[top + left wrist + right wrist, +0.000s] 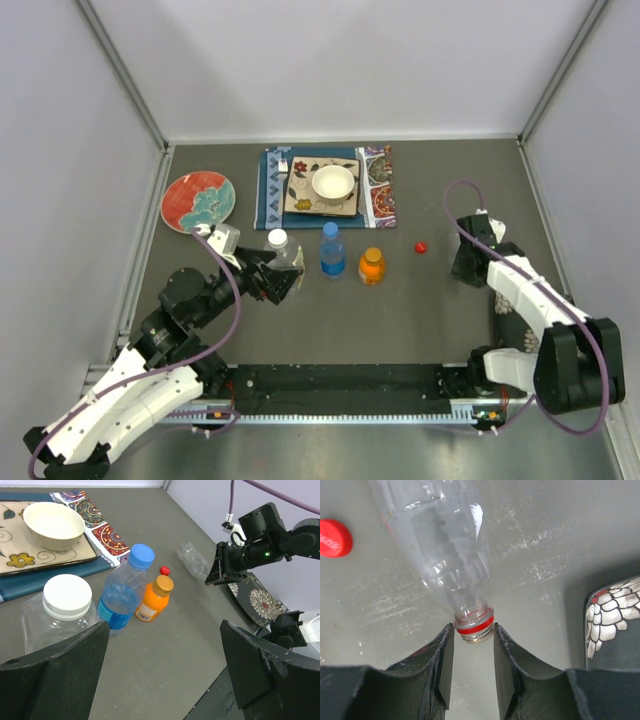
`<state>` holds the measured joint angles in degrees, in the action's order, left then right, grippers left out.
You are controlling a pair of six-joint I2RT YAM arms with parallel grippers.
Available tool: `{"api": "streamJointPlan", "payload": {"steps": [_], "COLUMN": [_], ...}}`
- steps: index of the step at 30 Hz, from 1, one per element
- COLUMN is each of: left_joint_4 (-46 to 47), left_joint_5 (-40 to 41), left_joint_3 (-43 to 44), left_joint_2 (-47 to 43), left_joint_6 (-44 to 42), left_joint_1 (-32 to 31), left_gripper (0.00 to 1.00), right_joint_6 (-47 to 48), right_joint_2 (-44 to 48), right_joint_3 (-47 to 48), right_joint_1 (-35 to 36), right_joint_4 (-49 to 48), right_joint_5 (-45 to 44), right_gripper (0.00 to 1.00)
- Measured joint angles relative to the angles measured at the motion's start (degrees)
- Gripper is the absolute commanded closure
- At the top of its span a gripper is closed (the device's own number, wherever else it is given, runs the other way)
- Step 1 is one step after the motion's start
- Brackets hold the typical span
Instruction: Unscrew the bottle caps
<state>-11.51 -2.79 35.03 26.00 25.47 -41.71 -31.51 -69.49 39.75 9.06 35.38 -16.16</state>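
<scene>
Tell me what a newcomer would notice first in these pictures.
Probably the loose red cap lying on the table right of centre, next to the uncapped slim clear bottle, which lies on its side with its neck pinched between the right arm's jaws. Then the row of three capped bottles mid-table, wide clear bottle, blue bottle and orange bottle, with the left arm's jaws wide open beside the clear one.

A lab test cell: grey table point(420, 320) boxed in by white panels point(350, 60) on aluminium rails point(123, 75).

Overhead looks down; wrists low, close (sharing slim bottle point(445, 545)).
</scene>
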Motion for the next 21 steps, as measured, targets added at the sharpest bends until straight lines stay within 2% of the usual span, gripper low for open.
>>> {"api": "streamJointPlan", "payload": {"steps": [5,13,16,21], "left_joint_4": [0.02,0.33,0.68,0.87], "left_joint_5": [-0.37,-0.48,-0.81,-0.96], "left_joint_3": [0.0,0.0,0.0,0.0], "left_joint_2": [0.02,0.17,0.83,1.38], "left_joint_6": [0.04,0.11,0.13,0.15], "left_joint_1": [0.0,0.0,0.0,0.0], "left_gripper": [0.02,0.02,0.02,0.02], "right_joint_6": [0.39,0.9,1.51,2.62], "right_joint_2": [4.2,9.14,9.27,6.69], "right_joint_3": [1.55,9.73,13.07,17.53], "right_joint_1": [0.0,-0.02,-0.04,-0.09], "right_joint_4": [2.4,6.62,7.65,8.92], "right_joint_5": [1.11,4.46,4.94,5.31], "right_gripper": [0.91,0.93,0.94,1.0]}}
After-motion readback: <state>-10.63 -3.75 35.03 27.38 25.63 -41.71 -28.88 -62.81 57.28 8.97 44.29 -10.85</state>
